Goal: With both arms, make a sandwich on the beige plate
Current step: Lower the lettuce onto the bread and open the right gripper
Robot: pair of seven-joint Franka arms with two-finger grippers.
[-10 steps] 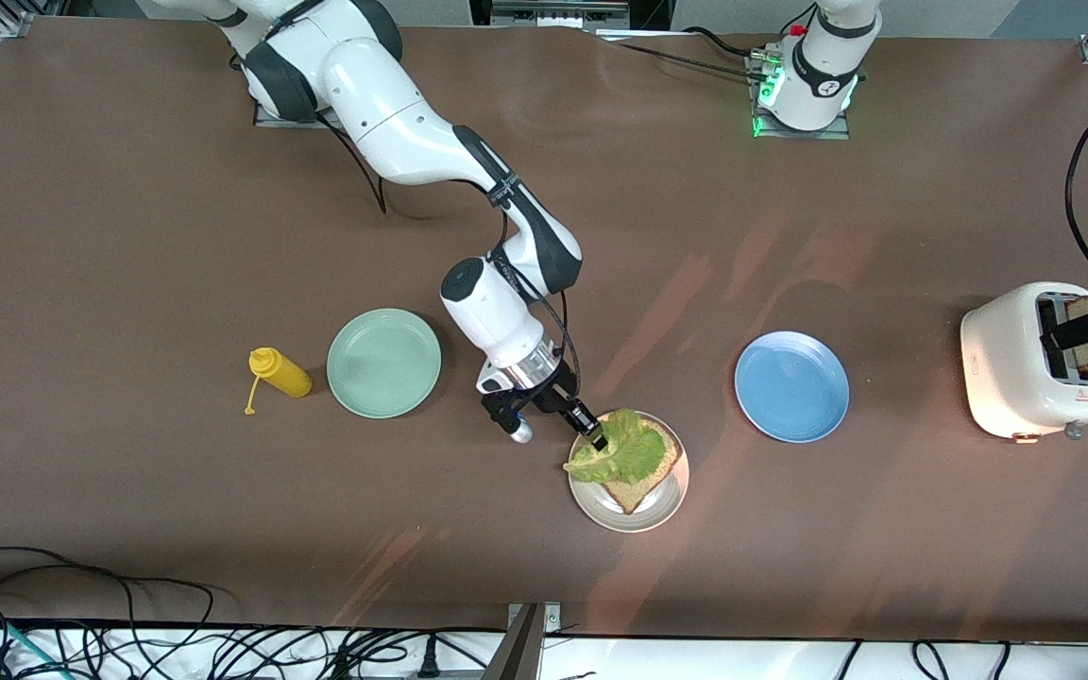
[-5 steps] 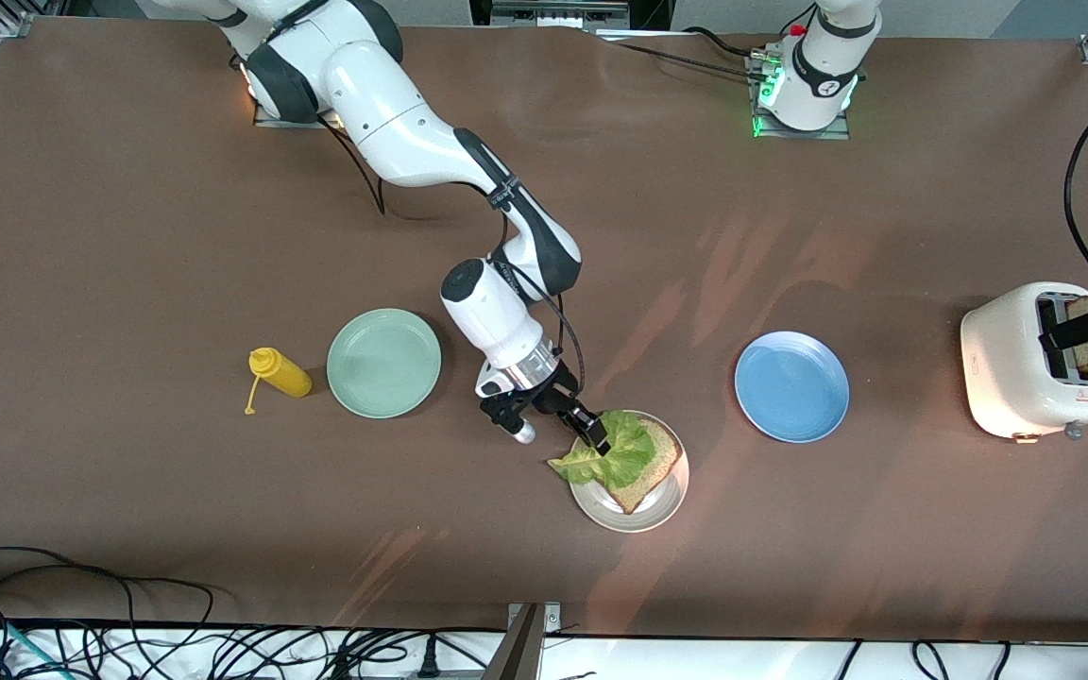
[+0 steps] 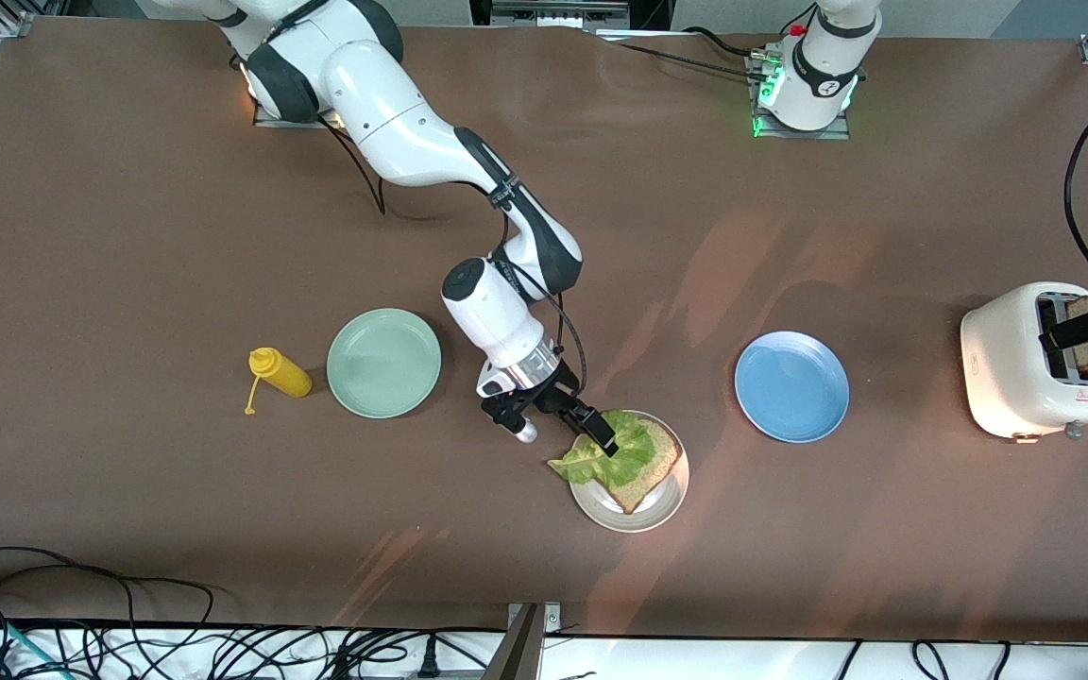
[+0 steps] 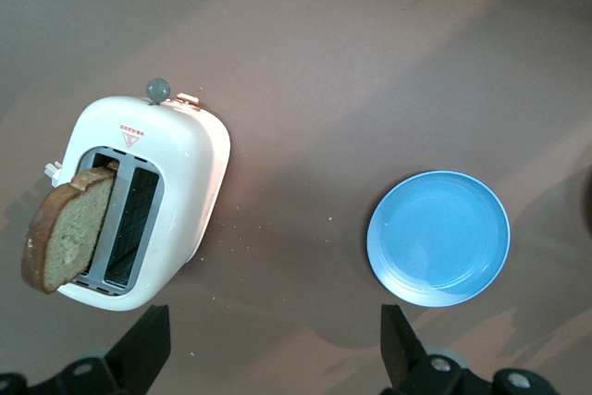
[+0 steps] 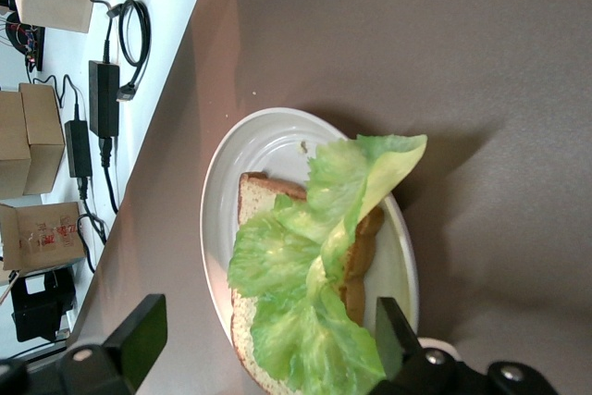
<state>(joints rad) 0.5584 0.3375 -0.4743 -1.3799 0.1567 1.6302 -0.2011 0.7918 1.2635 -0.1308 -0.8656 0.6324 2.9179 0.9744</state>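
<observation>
Lettuce [image 3: 615, 451] lies on one slice of bread [image 3: 646, 472] on the beige plate [image 3: 669, 508], which sits between the mint-green plate [image 3: 383, 363] and the blue plate [image 3: 791, 385], nearer the front camera than both. One end of the leaf hangs over the plate's rim. I judge the leaf light, limp and easily torn, so I would pinch only a ruffled edge, gently. The second slice [image 4: 63, 236] stands tilted in a slot of the toaster [image 3: 1026, 373]; I expect it to be stiff but crumbly, best gripped across its flat faces near the top crust. My right gripper [image 3: 598, 436] hovers over the leaf's edge with its fingers spread and nothing between them. The left gripper [image 4: 273, 353] is over the table by the toaster, fingers wide apart and empty. Its wrist view shows the slice's lean; the right wrist view shows the leaf's curl. The front view alone shows the yellow bottle [image 3: 281, 372].
</observation>
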